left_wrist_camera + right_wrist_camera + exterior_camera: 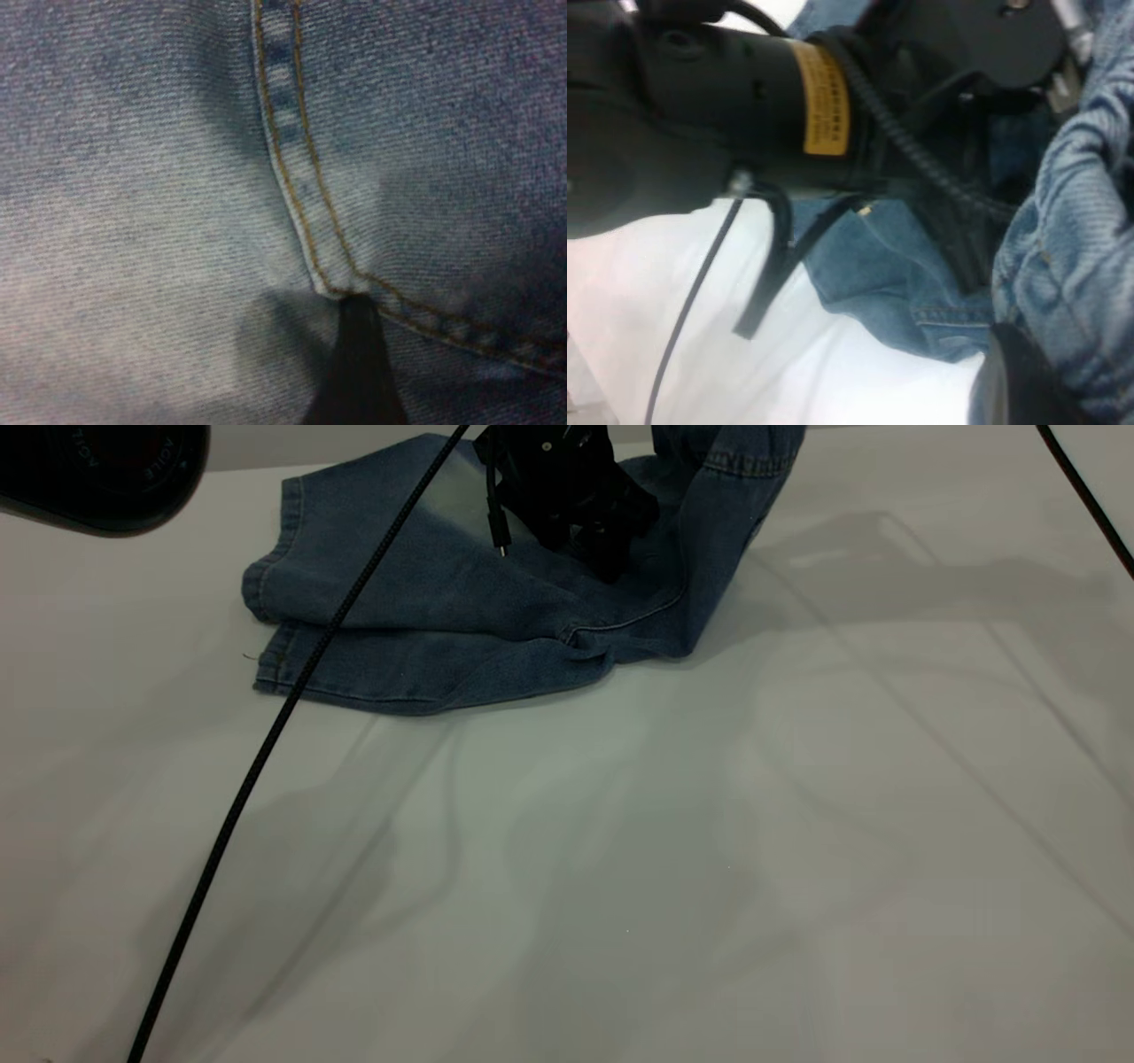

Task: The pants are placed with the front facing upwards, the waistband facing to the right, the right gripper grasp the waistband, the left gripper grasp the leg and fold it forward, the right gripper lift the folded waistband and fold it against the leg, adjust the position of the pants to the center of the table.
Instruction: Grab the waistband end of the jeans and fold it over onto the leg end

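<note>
Up at the far edge of the table (673, 850), the pants (425, 602) lie partly folded, one leg doubled over the other so that two stitched hems stack at the left side in the exterior view. Their right-hand portion rises off the surface in a steep sheet of denim, with a stitched edge near the top of that raised part, and runs out past the upper border of the picture. The left gripper (607, 558) presses down onto the middle of the pants, just left of the raised fabric; its wrist view shows one dark fingertip (357, 354) resting against the denim where two lines of tan stitching meet, but how far apart its fingers stand cannot be told. The right gripper (1019, 381) shows only as a dark finger in its own wrist view, with bunched, lifted denim lying against it; it clamps that cloth. A black cable (292, 691) crosses diagonally in front of the pants.
</note>
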`<state>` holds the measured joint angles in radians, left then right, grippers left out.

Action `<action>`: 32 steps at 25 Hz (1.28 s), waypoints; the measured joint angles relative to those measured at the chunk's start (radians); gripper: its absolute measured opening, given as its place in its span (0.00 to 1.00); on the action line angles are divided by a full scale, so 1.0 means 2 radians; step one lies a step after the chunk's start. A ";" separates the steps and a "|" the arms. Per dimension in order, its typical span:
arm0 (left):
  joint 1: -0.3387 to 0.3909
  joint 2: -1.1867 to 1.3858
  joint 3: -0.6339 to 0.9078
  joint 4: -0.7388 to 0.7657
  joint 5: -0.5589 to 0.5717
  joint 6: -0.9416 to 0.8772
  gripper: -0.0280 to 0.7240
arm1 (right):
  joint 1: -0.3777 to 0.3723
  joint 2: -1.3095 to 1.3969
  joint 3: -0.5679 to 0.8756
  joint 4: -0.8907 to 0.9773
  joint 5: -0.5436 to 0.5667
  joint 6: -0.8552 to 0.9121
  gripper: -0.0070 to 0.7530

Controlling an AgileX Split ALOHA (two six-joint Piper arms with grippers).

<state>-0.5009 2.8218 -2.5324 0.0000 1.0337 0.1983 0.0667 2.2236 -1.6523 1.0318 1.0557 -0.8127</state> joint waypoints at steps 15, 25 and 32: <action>0.000 -0.038 -0.036 0.064 0.079 -0.001 0.72 | 0.007 -0.001 0.000 -0.012 -0.011 -0.002 0.16; 0.012 -0.081 -0.056 0.094 0.096 0.000 0.72 | 0.007 -0.001 0.000 -0.018 -0.013 0.000 0.16; 0.052 -0.100 -0.039 0.082 0.094 -0.029 0.72 | 0.007 -0.001 0.000 -0.019 -0.012 0.004 0.16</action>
<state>-0.3969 2.6221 -2.6107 0.1642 1.2209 0.1401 0.0804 2.2214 -1.6523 0.9936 1.0325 -0.8053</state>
